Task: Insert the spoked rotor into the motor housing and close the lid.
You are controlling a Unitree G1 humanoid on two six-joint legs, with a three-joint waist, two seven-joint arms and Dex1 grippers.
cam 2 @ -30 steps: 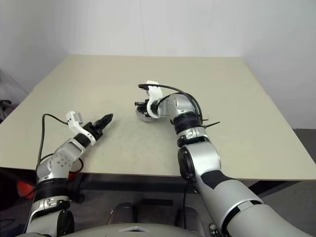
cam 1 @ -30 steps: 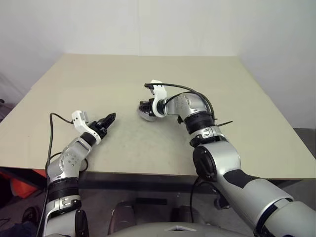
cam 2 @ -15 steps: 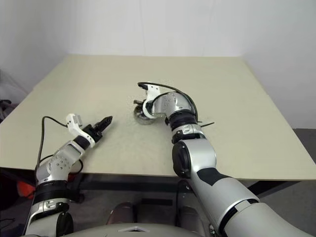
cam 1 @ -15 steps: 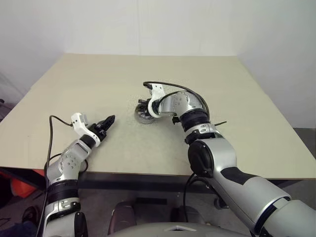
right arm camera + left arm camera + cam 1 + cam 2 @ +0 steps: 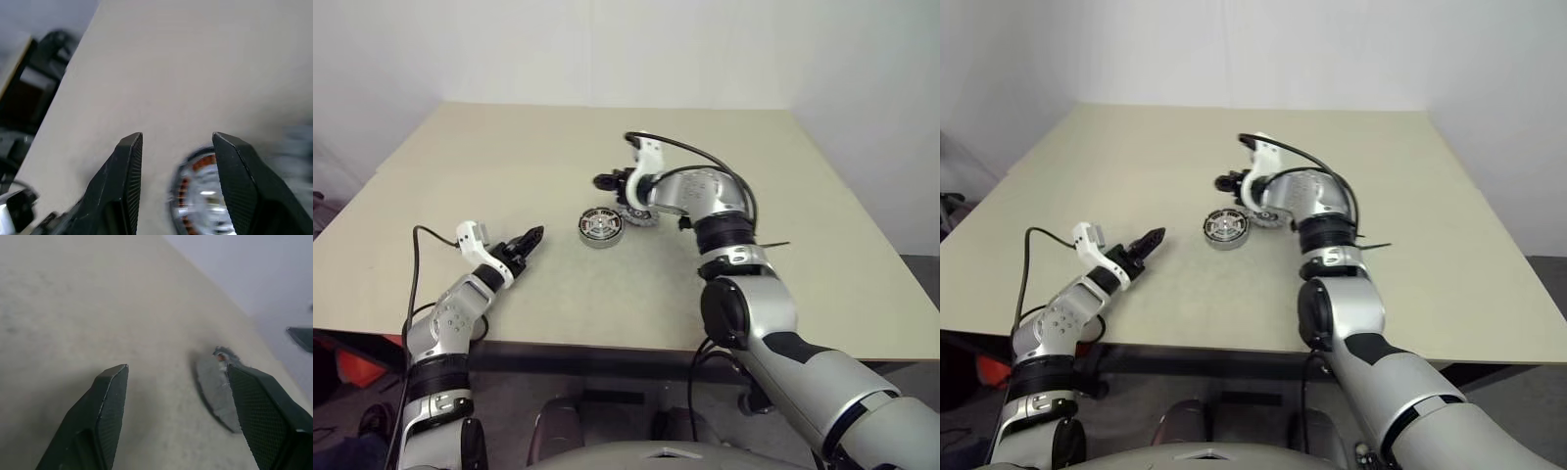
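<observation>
Table: a broad beige rectangular tabletop [image 5: 489, 176] with plain pale walls behind it.

Motor housing: the round shallow silver metal cup [image 5: 601, 226] lies flat near the middle of the table, and copper-orange windings show around its inside. Silver spokes and a hub [image 5: 1226, 228] are seen within the cup, so the spoked rotor appears seated there, though the head views are too small to be certain.

Lid: a flat grey metal disc with a scalloped edge [image 5: 637, 214] lies on the table just beside the housing, on its right and slightly farther back, largely hidden by the right forearm.

Right gripper: the black two-fingered gripper [image 5: 610, 182] hangs above the table, beyond the housing and apart from it. In the right wrist view its fingers [image 5: 128, 176] stand spread with nothing between them, and the housing [image 5: 200, 196] is seen below and past them.

Left gripper: the black two-fingered gripper [image 5: 530, 238] is held low over the table's left part, well apart from the housing and pointing toward it. In the left wrist view its fingers [image 5: 110, 406] are spread wide and empty.
</observation>
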